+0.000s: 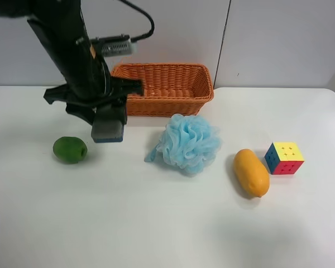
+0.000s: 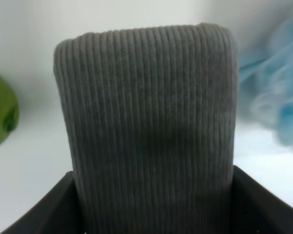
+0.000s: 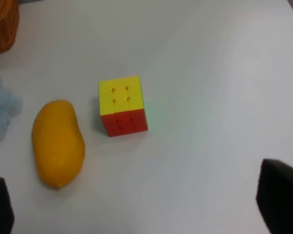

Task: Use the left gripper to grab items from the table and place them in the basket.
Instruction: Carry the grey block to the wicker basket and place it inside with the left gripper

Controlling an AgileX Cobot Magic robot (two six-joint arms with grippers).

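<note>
**Grey block pinched in the left gripper, in front of the basket**

The flat grey rectangular block with a ribbed face (image 1: 107, 130) is clamped between the jaws of the black left gripper (image 1: 108, 118). A thin blue strip shows along its lower edge. In the left wrist view the block (image 2: 146, 126) fills most of the frame, with a black finger (image 2: 44, 214) pressed against each of its sides. It hangs over the white desk (image 1: 156, 223) just in front of the basket's end nearer the desk edge at the high view's left. It appears to be clear of the desktop, not inside the basket.

The rectangular orange-brown woven wicker basket (image 1: 167, 103) stands against the far edge of the desk, and nothing can be seen in the part of its inside that shows.

The green round fruit (image 1: 70, 149) lies near the block, toward the desk edge at the high view's left. The light-blue mesh pouf (image 1: 188, 142) sits mid-desk, just in front of the basket's other end. Beyond it, toward the opposite desk edge, lies the orange mango (image 1: 251, 172). The colourful puzzle cube (image 1: 284, 158) is just beside the mango, and the two do not touch.

The right gripper (image 3: 139, 195) has its jaws spread wide, with bare desk between its dark fingertips (image 3: 281, 200). The mango and the cube lie on the desk ahead of it, and it holds nothing.
</note>
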